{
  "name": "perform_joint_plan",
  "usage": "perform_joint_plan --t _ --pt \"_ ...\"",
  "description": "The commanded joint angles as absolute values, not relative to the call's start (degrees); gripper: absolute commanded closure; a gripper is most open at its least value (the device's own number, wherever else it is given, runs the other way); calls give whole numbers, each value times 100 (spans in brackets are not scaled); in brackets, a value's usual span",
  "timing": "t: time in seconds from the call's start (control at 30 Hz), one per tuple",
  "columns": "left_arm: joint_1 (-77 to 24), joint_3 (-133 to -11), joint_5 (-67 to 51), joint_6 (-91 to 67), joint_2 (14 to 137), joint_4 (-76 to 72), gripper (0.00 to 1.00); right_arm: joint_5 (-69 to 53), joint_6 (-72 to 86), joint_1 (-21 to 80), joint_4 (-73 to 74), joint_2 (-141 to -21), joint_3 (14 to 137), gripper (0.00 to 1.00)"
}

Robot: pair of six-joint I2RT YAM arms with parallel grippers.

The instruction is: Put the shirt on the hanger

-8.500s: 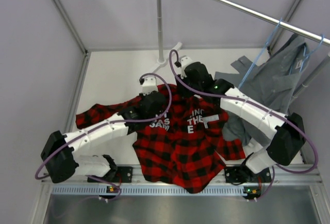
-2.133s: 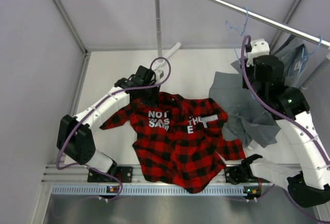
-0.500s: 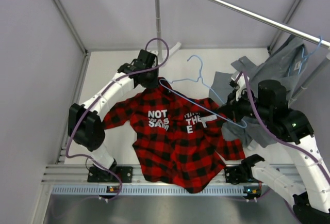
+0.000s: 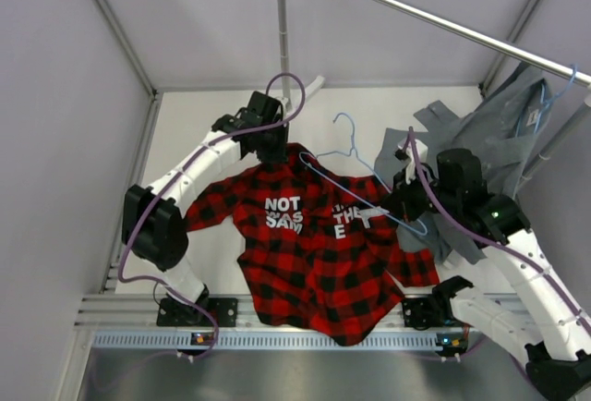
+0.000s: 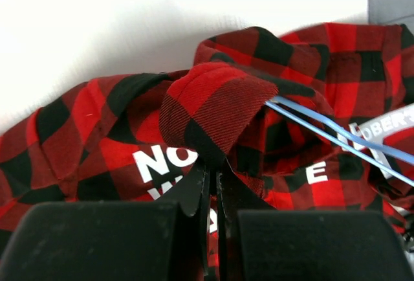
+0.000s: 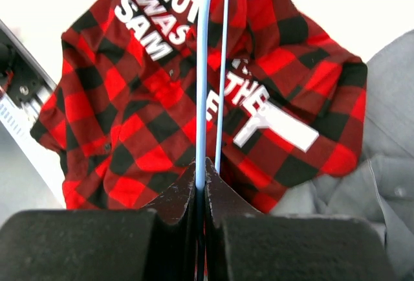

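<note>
The red-and-black plaid shirt (image 4: 319, 253) lies spread on the table, white lettering facing up. My left gripper (image 4: 274, 153) is shut on the shirt's collar (image 5: 210, 103) and lifts it into a fold. The light-blue hanger (image 4: 355, 184) hangs over the shirt with its hook toward the back. One end reaches toward the lifted collar, and its rods (image 5: 336, 138) run beside the fold. My right gripper (image 4: 399, 200) is shut on the hanger's other end (image 6: 202, 100), above the shirt's right side.
A grey garment (image 4: 480, 156) on another blue hanger (image 4: 545, 105) drapes from the metal rail (image 4: 434, 18) at the right onto the table. The rail's post (image 4: 283, 41) stands behind the shirt. Grey walls close in left and back.
My right arm brought the hanger over the shirt with its far end closer to the collar. My left gripper still holds the collar.
</note>
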State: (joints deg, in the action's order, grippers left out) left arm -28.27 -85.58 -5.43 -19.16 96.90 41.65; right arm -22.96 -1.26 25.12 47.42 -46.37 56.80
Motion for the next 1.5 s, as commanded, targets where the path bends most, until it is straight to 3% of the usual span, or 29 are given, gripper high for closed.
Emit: perform_joint_plan --t 0.0,0.47,0.87,1.0,1.17,1.37,1.47 --pt "-2821 -8508 -958 -1837 9352 4148 100 -2337 175 2637 3666 -4790 5652 100" --pt "-2847 -8385 -1081 -1266 8579 4754 100 -3559 -272 2707 2523 -5642 5467 100" --pt "-3410 -8455 -941 -809 7585 5765 100 -5378 -914 2795 1364 -6416 5485 100" --pt "-3516 -8596 -694 -844 7384 5924 100 -5090 -642 2891 809 -6373 5256 100" --pt "-3533 -8604 -642 -853 7383 5915 100 -5229 306 2997 -983 -6073 4553 100" --pt "-3761 -8788 -457 -870 7435 6038 100 -4431 -868 3805 614 -6757 5273 100" --pt "-3814 -8894 -448 -879 7444 6091 100 -4351 -686 3867 -7 -6820 5028 100"
